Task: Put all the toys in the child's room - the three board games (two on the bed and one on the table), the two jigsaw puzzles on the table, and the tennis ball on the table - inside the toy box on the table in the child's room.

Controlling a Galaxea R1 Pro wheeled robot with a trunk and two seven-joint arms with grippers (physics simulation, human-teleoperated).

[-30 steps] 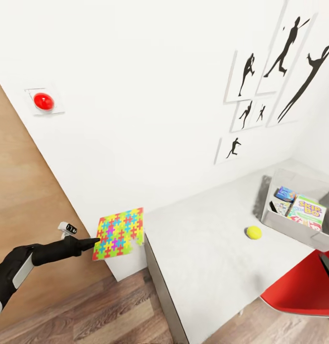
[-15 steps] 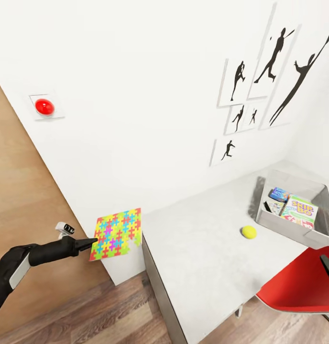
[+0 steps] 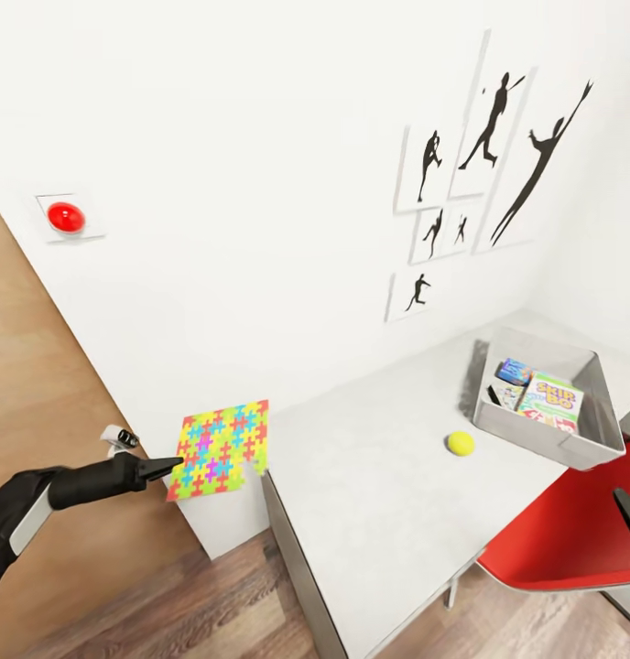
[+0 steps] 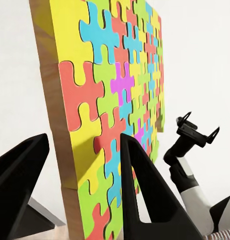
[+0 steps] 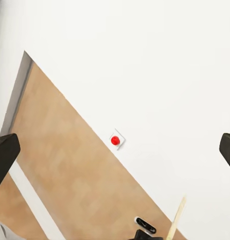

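Note:
My left gripper (image 3: 175, 466) is shut on the edge of a multicoloured jigsaw puzzle (image 3: 219, 447), held nearly upright in the air just off the left end of the light grey table (image 3: 370, 513). The left wrist view has the jigsaw puzzle (image 4: 115, 75) clamped between both black fingers (image 4: 145, 195). The tennis ball (image 3: 460, 443) lies on the table, short of the grey toy box (image 3: 601, 430). Inside the box stand a green-yellow-red board game (image 3: 553, 400), a blue one (image 3: 515, 371) and a small pale one (image 3: 505, 395). My right gripper (image 5: 117, 147) is open and holds nothing; its tip (image 3: 629, 517) shows at the right edge.
A red chair (image 3: 571, 540) stands against the table's near right side. A wooden door (image 3: 40, 403) and a red wall button (image 3: 66, 217) are at the left. Black silhouette pictures (image 3: 471, 174) hang above the table. Wood-plank floor (image 3: 223, 604) lies below.
The whole head view has shifted, so the camera moved: table, ball and toy box now sit further left. The left gripper still holds the puzzle in the same pose.

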